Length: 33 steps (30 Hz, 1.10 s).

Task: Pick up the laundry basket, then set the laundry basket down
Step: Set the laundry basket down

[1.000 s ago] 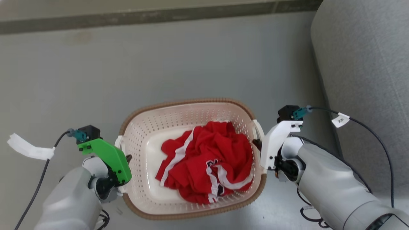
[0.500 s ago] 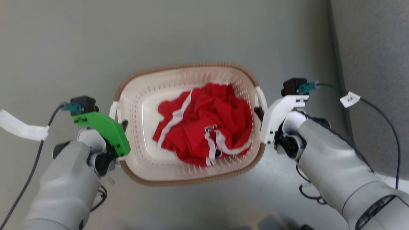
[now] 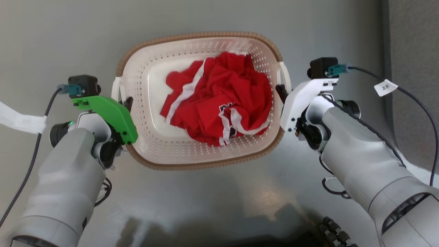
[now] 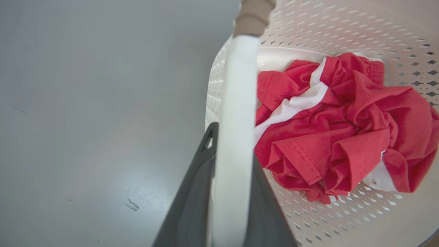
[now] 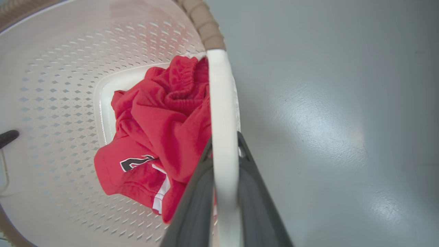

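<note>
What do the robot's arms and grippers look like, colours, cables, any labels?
The left arm and right arm have smooth pale grey shells. The left gripper carries a green bracket, the right gripper a white bracket; each bears a black block with a teal plug and a dark cable. The left cable has a white tape flag, the right a white tag marked 2*. Fingers are dark.
</note>
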Motion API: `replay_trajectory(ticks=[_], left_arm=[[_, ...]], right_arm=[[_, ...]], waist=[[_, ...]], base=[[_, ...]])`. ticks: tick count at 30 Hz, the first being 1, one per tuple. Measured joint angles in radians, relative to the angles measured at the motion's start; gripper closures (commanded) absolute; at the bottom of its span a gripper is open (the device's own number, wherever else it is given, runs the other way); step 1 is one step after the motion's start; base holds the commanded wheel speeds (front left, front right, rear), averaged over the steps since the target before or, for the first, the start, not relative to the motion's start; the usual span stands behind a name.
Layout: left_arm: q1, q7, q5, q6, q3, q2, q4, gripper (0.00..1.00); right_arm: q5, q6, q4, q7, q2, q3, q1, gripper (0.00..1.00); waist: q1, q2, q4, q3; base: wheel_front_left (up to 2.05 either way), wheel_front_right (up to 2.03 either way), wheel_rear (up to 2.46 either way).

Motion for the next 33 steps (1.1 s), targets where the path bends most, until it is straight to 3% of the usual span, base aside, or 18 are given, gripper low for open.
replay_trajectory(ticks=[15, 33], left_arm=[[-0.048, -0.106, 0.016, 0.0, -0.008, -0.026, 0.03, 1.0], [-0.07, -0.149, 0.016, 0.0, -0.03, -0.046, 0.063, 1.0]], right_arm=[[-0.011, -0.016, 0.046, -0.059, 0.003, -0.003, -0.047, 1.0], [-0.011, -0.017, 0.09, -0.079, 0.013, -0.008, -0.072, 1.0]], waist=[[-0.0001, 0.0, 0.009, 0.101], [-0.0001, 0.0, 0.019, 0.15]], base=[[0.0, 0.0, 0.0], [0.0, 0.0, 0.0]])
